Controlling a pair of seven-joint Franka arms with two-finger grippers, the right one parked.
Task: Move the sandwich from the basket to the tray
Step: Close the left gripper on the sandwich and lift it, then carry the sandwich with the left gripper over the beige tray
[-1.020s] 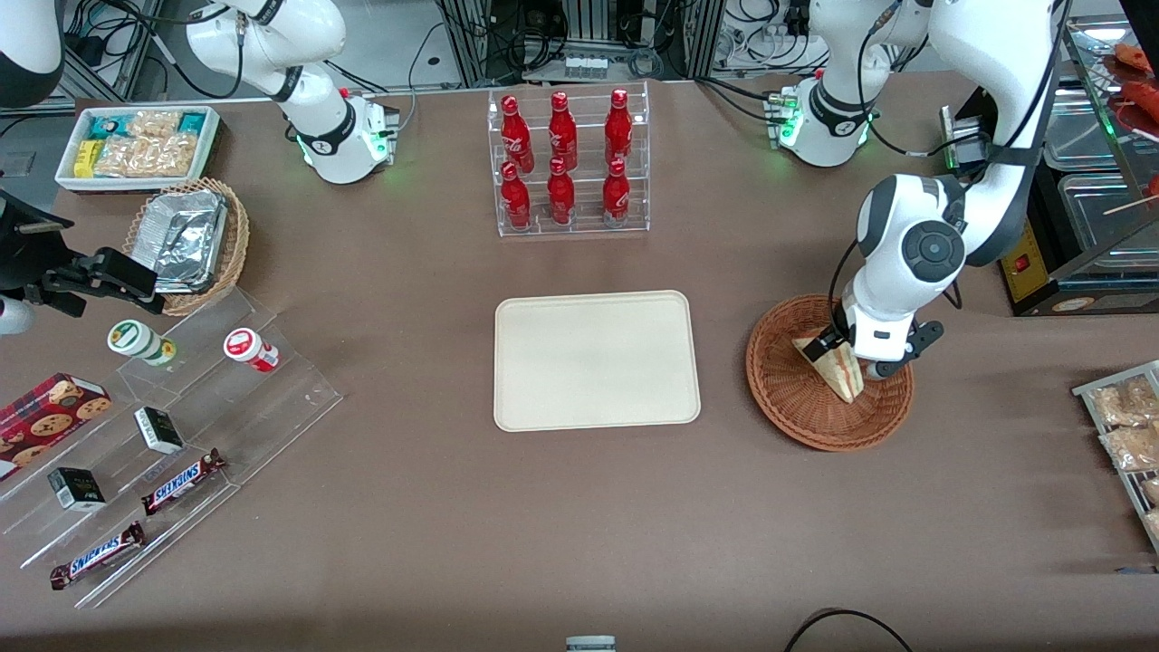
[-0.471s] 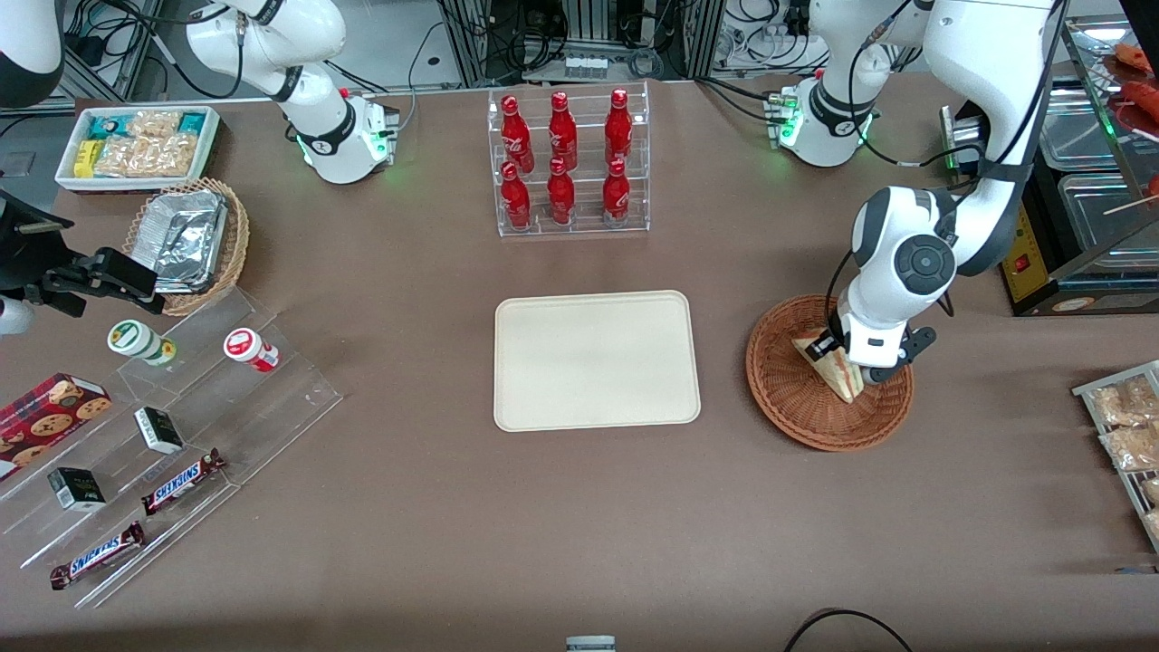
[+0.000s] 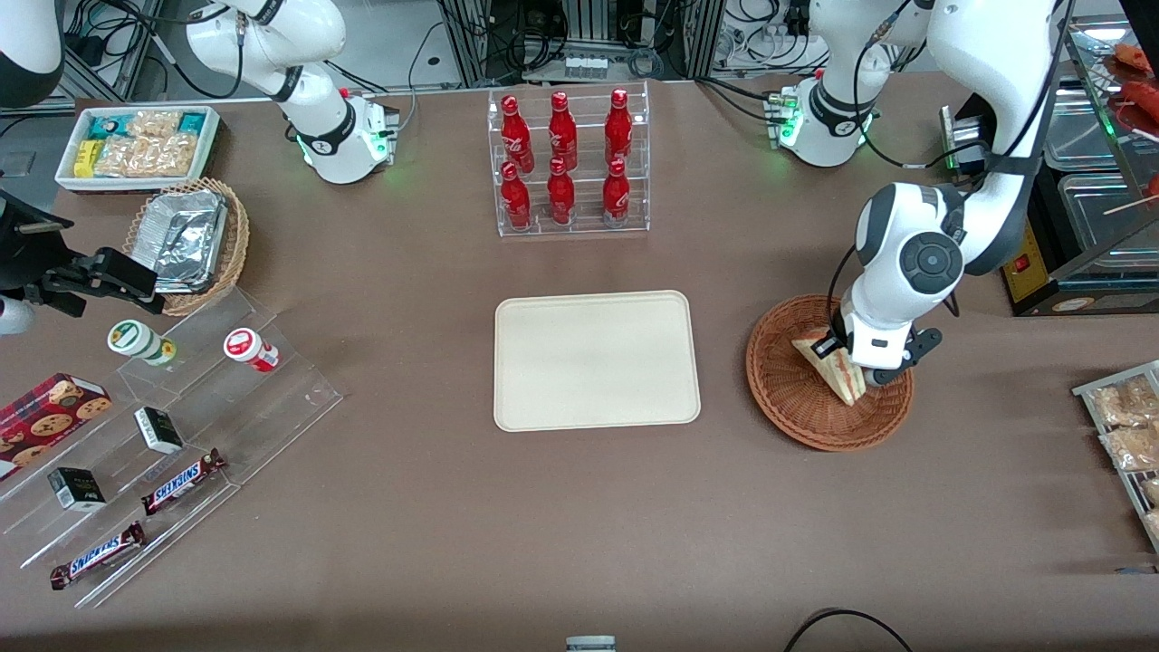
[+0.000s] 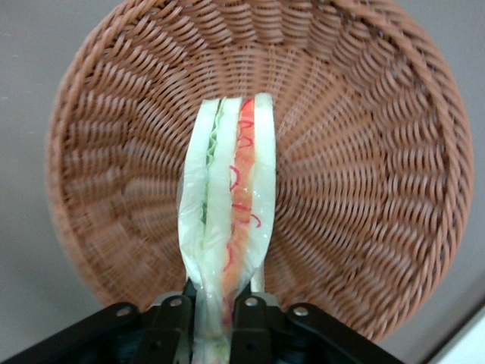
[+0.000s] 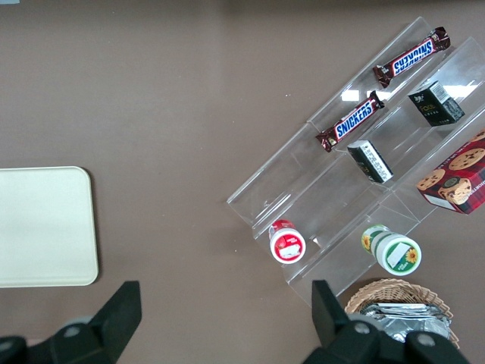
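The sandwich [image 3: 838, 370] is a pale wedge with red and green filling, standing on edge over the reddish-brown wicker basket [image 3: 790, 398]. My gripper [image 3: 851, 362] is down in the basket and closing on the sandwich. In the left wrist view the two black fingers [image 4: 173, 318] press the wrapped sandwich [image 4: 231, 197] between them, with the basket [image 4: 364, 152] spread beneath. The cream tray [image 3: 596, 359] lies bare at the table's middle, beside the basket toward the parked arm's end. The right wrist view shows a corner of the tray [image 5: 45, 227].
A clear rack of red bottles [image 3: 567, 163] stands farther from the camera than the tray. A tan basket of foil containers [image 3: 188, 243], a white snack bin [image 3: 138, 145] and a stepped acrylic shelf with snacks [image 3: 172, 435] sit toward the parked arm's end. Metal trays [image 3: 1127, 426] edge the working arm's end.
The arm's wrist has barely moved over the basket, and the gripper, open before, is now closing on the sandwich.
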